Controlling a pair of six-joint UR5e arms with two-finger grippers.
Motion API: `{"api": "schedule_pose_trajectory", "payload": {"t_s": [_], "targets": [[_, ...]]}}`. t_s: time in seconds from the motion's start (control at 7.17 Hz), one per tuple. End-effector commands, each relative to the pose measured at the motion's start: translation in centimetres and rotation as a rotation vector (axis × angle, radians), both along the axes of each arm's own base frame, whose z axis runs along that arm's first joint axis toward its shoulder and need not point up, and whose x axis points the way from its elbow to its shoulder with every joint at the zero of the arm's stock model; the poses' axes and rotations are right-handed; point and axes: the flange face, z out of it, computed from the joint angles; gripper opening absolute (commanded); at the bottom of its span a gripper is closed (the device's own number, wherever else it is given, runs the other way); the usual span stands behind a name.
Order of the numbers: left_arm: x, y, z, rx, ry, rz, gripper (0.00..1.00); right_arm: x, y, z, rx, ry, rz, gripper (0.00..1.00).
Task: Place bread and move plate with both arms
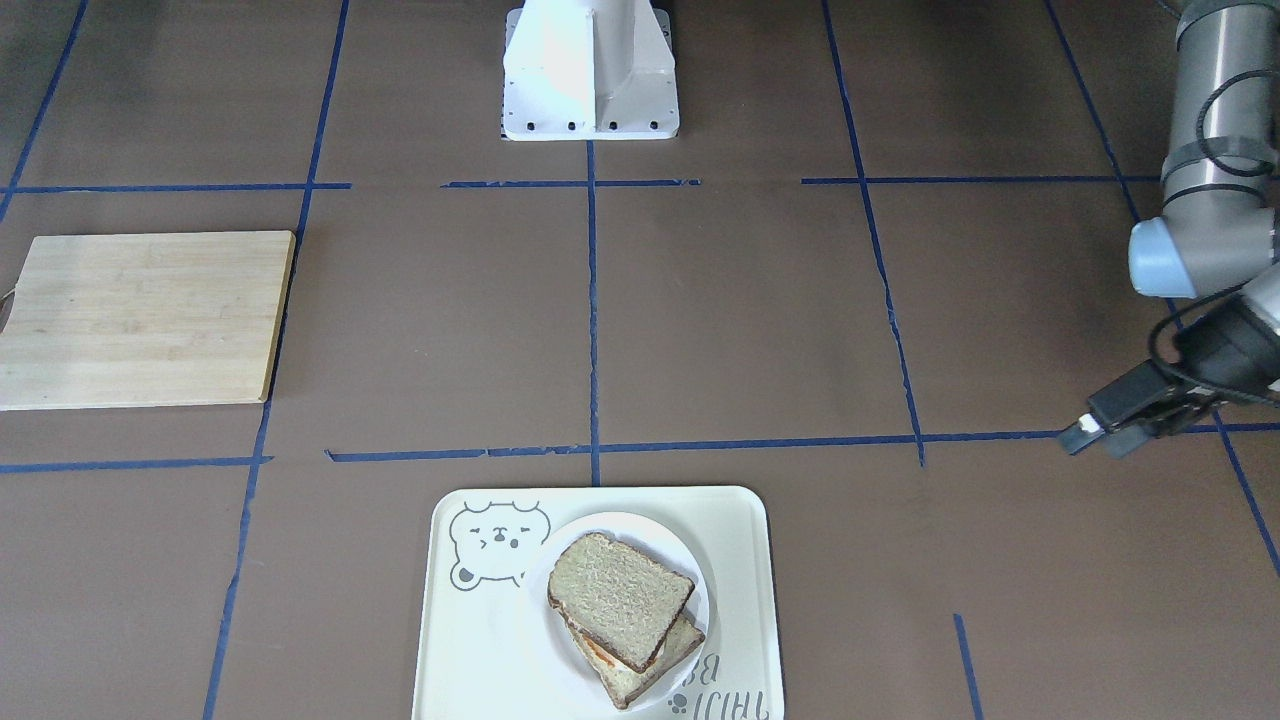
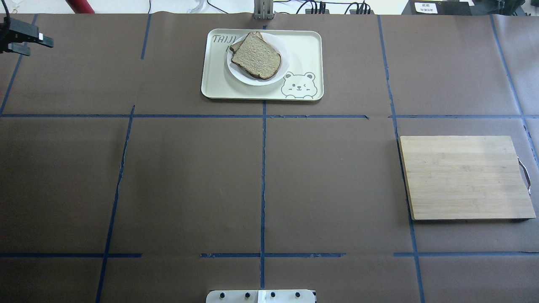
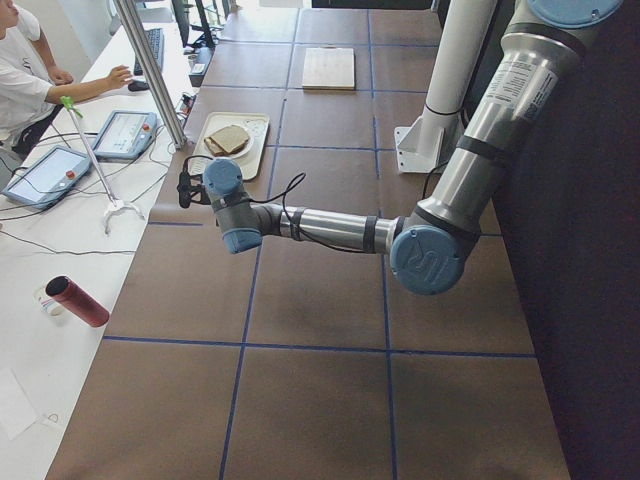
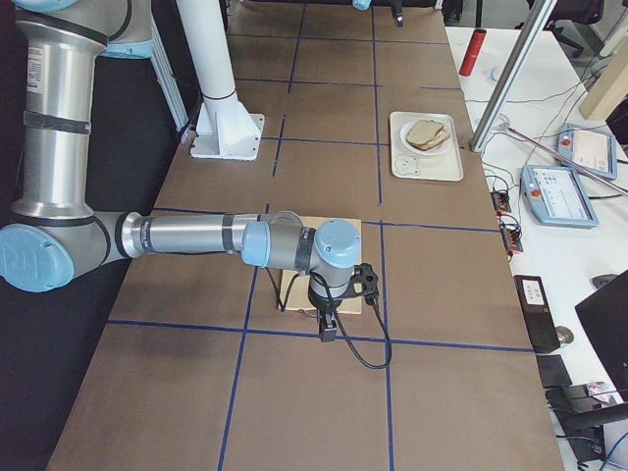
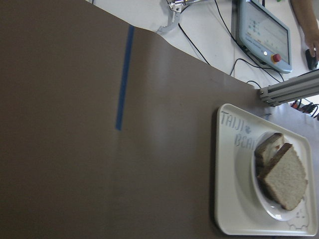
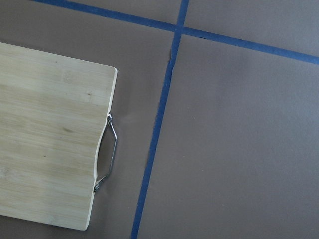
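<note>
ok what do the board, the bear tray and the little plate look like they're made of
Cutting board: looks like bamboo or light wood, matte, with visible grain strips; its thin handle looks like shiny metal wire.
Bear tray: probably plastic or melamine, smooth cream, printed drawing.
Plate: glossy white, ceramic or melamine; can't tell which.

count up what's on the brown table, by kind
bread slices: 2
plate: 1
tray: 1
cutting board: 1
total: 5
</note>
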Motion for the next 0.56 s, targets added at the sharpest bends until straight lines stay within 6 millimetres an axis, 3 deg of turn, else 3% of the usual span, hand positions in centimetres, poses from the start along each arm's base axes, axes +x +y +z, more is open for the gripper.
{"api": "schedule_pose_trajectory", "payload": {"t_s": [0.0, 0.14, 0.28, 0.42], "targets": [[-7.0, 0.0, 5.6, 0.159, -0.253, 0.093, 1.0, 0.0, 0.0, 0.0, 0.0, 0.0, 0.0, 1.0], [-8.0, 0.8, 6.5, 0.189, -0.402, 0.134, 1.0, 0.0, 0.0, -0.1, 0.004, 0.0, -0.001, 1.0], [-9.1, 1.9, 3.6, 0.182, -0.529, 0.188, 1.0, 0.0, 0.1, 0.0, 0.002, 0.0, -0.001, 1.0], [-10.5, 5.4, 2.5, 0.116, -0.629, 0.28, 1.0, 0.0, 0.1, 0.0, 0.002, 0.0, -0.001, 1.0]]}}
